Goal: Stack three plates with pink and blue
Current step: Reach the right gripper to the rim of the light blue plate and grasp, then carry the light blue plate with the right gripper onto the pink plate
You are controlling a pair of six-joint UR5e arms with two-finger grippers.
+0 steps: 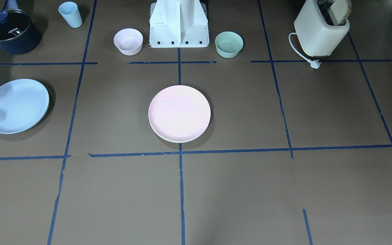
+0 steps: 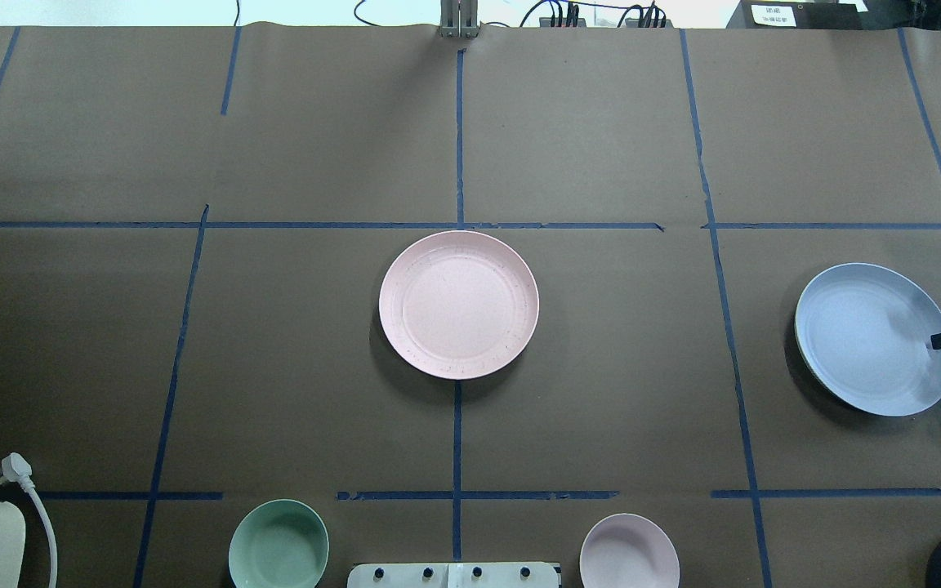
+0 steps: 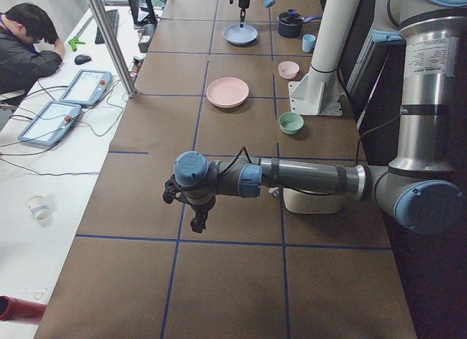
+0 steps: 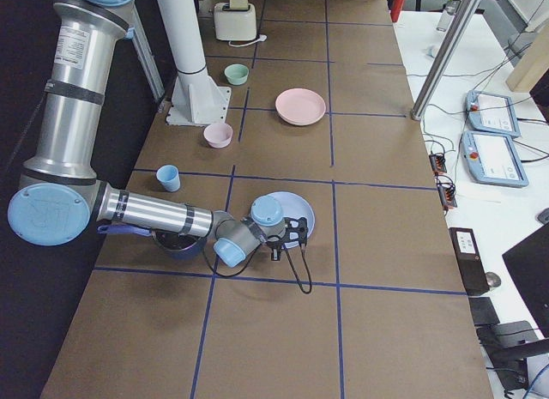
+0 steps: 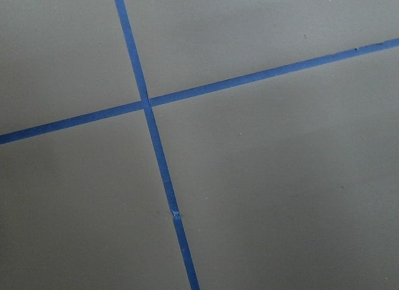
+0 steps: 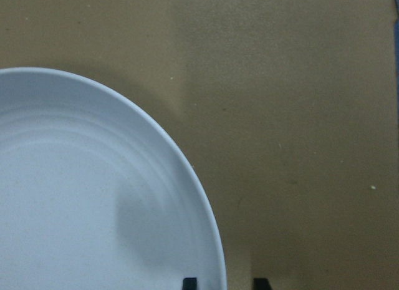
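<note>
I am watching the right gripper (image 6: pixel 225 282) at the blue plate (image 2: pixel 871 339)
Jaws are standing slightly open astride its rim by the right edge of the table (image 2: pixel 601 392), holding nothing, probably to pinch it; pink plate (image 2: pixel 458 304) is lying mid-table; left gripper (image 3: pixel 195 221) I cannot tell

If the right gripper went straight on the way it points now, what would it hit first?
Probably the light blue plate: the right gripper points down at its rim, one fingertip over the plate, the other over the table. How high it hangs is unclear.
</note>
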